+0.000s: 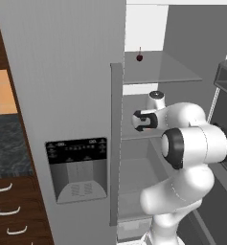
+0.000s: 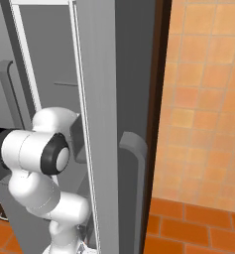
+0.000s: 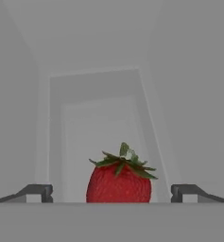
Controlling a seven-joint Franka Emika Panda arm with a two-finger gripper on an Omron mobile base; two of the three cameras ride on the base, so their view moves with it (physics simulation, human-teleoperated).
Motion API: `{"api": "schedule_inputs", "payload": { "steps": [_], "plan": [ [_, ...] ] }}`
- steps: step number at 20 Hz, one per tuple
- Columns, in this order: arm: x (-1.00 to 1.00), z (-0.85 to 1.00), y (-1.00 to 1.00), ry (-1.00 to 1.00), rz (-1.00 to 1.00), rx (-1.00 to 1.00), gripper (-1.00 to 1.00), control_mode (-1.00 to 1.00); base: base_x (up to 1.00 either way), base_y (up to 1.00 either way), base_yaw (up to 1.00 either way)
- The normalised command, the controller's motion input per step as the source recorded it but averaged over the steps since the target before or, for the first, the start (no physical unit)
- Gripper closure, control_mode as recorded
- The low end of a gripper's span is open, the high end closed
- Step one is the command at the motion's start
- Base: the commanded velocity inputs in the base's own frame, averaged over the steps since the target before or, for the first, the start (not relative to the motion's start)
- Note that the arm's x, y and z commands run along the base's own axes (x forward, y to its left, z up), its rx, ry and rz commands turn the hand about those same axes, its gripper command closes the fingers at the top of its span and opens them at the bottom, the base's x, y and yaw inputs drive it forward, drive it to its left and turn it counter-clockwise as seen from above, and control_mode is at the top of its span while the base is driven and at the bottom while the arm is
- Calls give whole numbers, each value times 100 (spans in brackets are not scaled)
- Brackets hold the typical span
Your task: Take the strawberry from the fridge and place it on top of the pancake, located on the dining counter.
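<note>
In the hand view the strawberry (image 3: 119, 182), bright red with a green leafy cap, stands upright on a pale fridge shelf. My gripper (image 3: 111, 193) is open, its two dark fingertips (image 3: 36, 192) wide apart on either side of the fruit without touching it. The fridge (image 1: 62, 95) is a tall grey steel unit with a black-panelled dispenser (image 1: 77, 168) in its closed left door. My arm (image 1: 191, 143) reaches into the open right compartment at the middle shelf level. The pancake and the dining counter are out of view.
A darker red round fruit with a thin stem (image 1: 139, 57) sits on the upper glass shelf (image 1: 163, 72). The open fridge door (image 2: 104, 124) stands close on the arm's right. A dark speckled counter with wood drawers (image 1: 7, 153) lies to the left; orange tiled wall (image 2: 208, 99) to the right.
</note>
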Motion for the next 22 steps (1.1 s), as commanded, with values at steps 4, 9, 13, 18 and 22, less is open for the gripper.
{"api": "schedule_inputs", "payload": {
  "steps": [4,9,13,18,22],
  "plan": [
    [10,-14,-1,0,0,0,-100,-100,0,0,0],
    [0,-11,0,4,0,0,100,-100,0,0,0],
    [0,-7,0,1,0,0,100,-100,0,0,0],
    [-6,-2,0,0,0,0,100,-100,0,0,0],
    [-42,0,4,0,0,0,100,-100,0,0,0]
  ]
}}
